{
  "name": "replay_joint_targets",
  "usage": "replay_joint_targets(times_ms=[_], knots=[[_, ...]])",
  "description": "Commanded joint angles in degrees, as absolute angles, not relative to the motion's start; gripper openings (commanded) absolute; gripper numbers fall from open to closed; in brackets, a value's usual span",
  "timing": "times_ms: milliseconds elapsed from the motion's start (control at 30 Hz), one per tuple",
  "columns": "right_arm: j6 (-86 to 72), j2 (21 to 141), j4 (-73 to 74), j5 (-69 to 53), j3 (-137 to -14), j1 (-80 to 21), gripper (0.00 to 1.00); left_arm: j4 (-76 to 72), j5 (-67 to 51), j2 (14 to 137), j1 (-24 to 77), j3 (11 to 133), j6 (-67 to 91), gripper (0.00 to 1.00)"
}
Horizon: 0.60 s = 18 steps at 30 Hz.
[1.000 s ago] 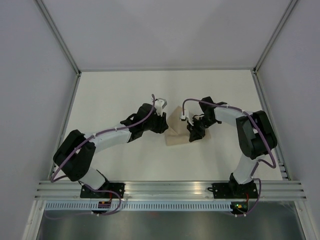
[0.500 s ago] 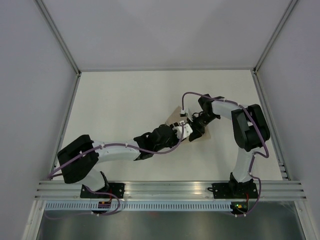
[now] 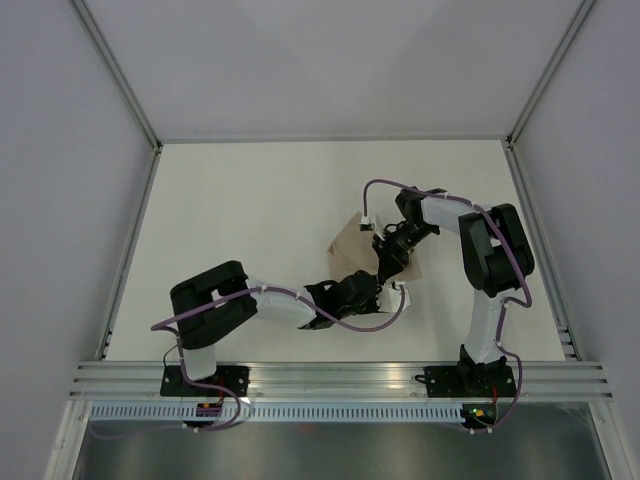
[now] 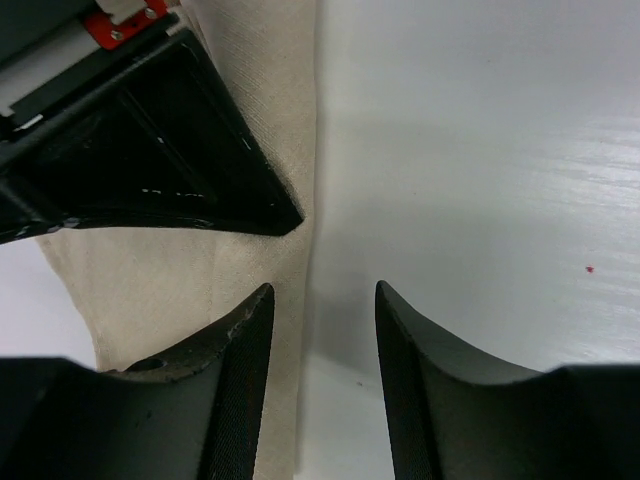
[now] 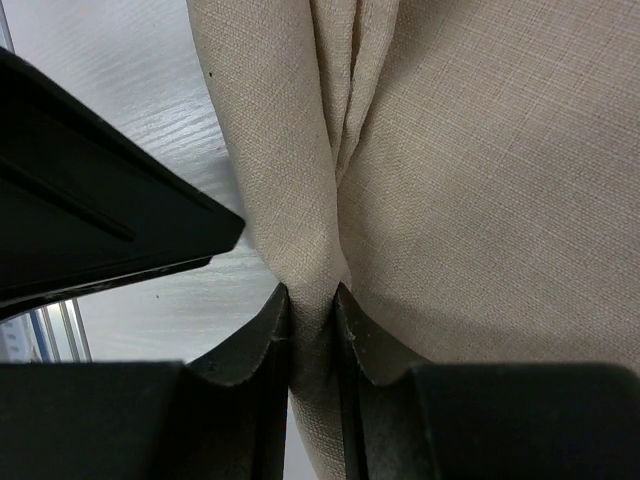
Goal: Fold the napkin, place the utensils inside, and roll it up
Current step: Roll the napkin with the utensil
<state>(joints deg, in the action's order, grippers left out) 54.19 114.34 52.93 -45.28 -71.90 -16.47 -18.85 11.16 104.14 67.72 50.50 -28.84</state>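
The beige napkin (image 3: pixel 350 240) lies bunched near the table's middle. It fills the right wrist view (image 5: pixel 480 150) and shows at the left of the left wrist view (image 4: pixel 270 100). My right gripper (image 3: pixel 386 262) (image 5: pixel 312 292) is shut on a gathered fold of the napkin. My left gripper (image 3: pixel 375 288) (image 4: pixel 322 290) is open just in front of the right gripper. Its jaws straddle the napkin's edge without touching it. The right gripper's black body (image 4: pixel 150 150) shows close by in the left wrist view. The utensils are out of view.
White table inside grey walls. An aluminium rail (image 3: pixel 340 378) runs along the near edge by the arm bases. The left arm (image 3: pixel 280 300) stretches low across the table in front of the napkin. Purple cables (image 3: pixel 372 195) loop above both wrists.
My left arm has swung from the napkin's left side round to its near side, close under the right gripper. The right gripper has kept its hold on the napkin.
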Motion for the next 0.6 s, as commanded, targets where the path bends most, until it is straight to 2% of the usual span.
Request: replay_joint_targets(times_ms=[0, 267, 567], knots=[[56.6, 120.1, 49.7, -37.4, -69.3, -17.4, 0.09, -23.2, 13.1, 106.6, 67.8, 52.9, -33.7, 0.51], [56.6, 120.9, 50.4, -37.6, -70.0, -17.5, 0.09, -21.5, 14.1, 111.6, 67.3, 55.1, -34.3, 0.51], [56.6, 121.0, 50.9, -37.8, -70.3, -17.4, 0.09, -17.6, 11.7, 112.8, 65.7, 54.1, -29.1, 0.44]])
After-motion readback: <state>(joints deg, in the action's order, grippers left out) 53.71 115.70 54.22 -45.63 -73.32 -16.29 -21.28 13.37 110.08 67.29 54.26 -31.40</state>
